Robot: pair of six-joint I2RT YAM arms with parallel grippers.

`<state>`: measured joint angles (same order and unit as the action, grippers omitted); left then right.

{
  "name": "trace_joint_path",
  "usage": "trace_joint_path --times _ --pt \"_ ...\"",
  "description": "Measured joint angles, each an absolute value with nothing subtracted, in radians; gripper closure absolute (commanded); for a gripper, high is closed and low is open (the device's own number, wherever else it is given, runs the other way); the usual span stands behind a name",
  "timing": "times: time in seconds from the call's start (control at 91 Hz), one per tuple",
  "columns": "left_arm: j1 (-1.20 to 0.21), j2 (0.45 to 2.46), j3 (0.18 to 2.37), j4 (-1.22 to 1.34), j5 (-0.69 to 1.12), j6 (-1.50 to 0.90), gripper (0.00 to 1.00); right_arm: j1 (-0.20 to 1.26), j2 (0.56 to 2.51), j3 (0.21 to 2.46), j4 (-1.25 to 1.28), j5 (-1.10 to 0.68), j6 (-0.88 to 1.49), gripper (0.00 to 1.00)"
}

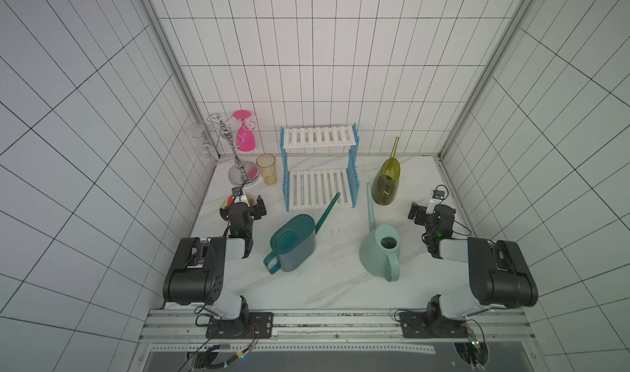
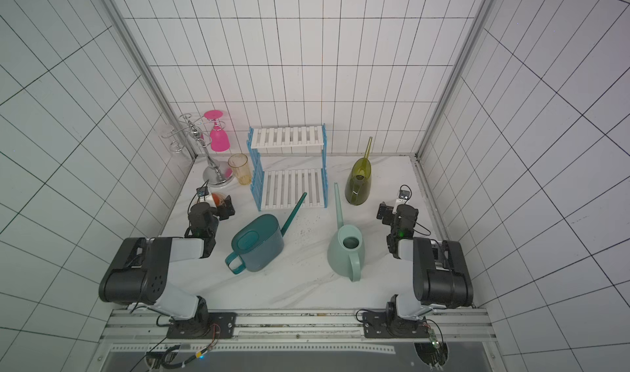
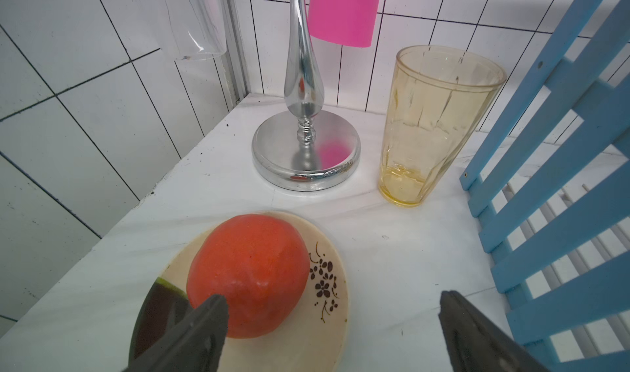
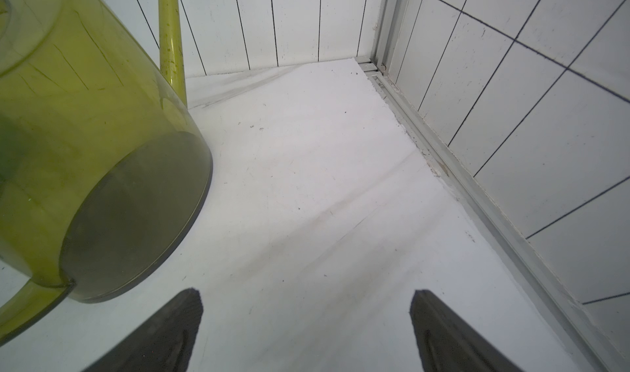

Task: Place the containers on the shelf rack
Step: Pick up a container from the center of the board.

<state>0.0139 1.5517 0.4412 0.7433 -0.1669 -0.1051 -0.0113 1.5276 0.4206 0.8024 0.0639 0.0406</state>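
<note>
Wide open and empty, the left gripper point(image 1: 258, 208) and right gripper point(image 1: 416, 213) hover low. The olive can point(image 1: 385, 183) stands just beside the right one; gripping its handle and keeping the long spout clear looks wisest. The teal can point(image 1: 293, 242) and mint can point(image 1: 380, 247) sit before the bare rack point(image 1: 318, 187) on a white marbled table point(image 1: 334, 285), with tiled walls point(image 1: 306, 63) close around.

Table point(image 1: 324, 285): rack point(image 1: 318, 188), teal can point(image 1: 293, 242), mint can point(image 1: 373, 257), olive can point(image 1: 385, 186), cup point(image 1: 266, 168), stand point(image 1: 240, 175), plate point(image 3: 327, 319).

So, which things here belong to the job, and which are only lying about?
Job: teal can, mint can, olive can, rack.
Lying about: amber cup, pink glass, chrome stand, fruit, plate.
</note>
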Motion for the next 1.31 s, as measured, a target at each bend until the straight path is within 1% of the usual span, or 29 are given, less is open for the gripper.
trace_joint_path --times 0.484,0.616,0.726,0.814,0.902,1.0,1.099,1.198,1.308 --pt "0.014 1.552 0.441 0.743 -0.167 -0.105 0.01 -0.011 1.528 0.421 0.802 0.064 0.040 0.01" --pt "0.014 1.527 0.441 0.721 -0.206 -0.121 0.02 -0.011 1.510 0.421 0.779 0.072 0.042 0.01" --pt "0.014 1.395 0.449 0.604 -0.244 -0.137 0.02 -0.012 1.366 0.440 0.614 0.117 0.071 0.01" --pt "0.013 1.272 0.508 0.452 -0.278 -0.159 0.02 -0.012 1.218 0.522 0.412 0.162 0.137 0.01" --pt "0.000 1.165 0.590 0.315 -0.299 -0.183 0.02 -0.012 1.082 0.613 0.220 0.161 0.220 0.01" --pt "-0.039 1.072 0.646 0.210 -0.318 -0.207 0.02 -0.012 0.930 0.661 0.022 0.109 0.308 0.01" --pt "-0.070 1.020 0.677 0.103 -0.318 -0.236 0.02 -0.012 0.820 0.685 -0.192 0.031 0.374 0.01" --pt "-0.074 0.998 0.703 -0.007 -0.292 -0.262 0.02 -0.012 0.765 0.730 -0.402 -0.051 0.406 0.01" --pt "-0.087 0.982 0.735 -0.105 -0.254 -0.282 0.02 -0.011 0.710 0.773 -0.580 -0.142 0.416 0.01"
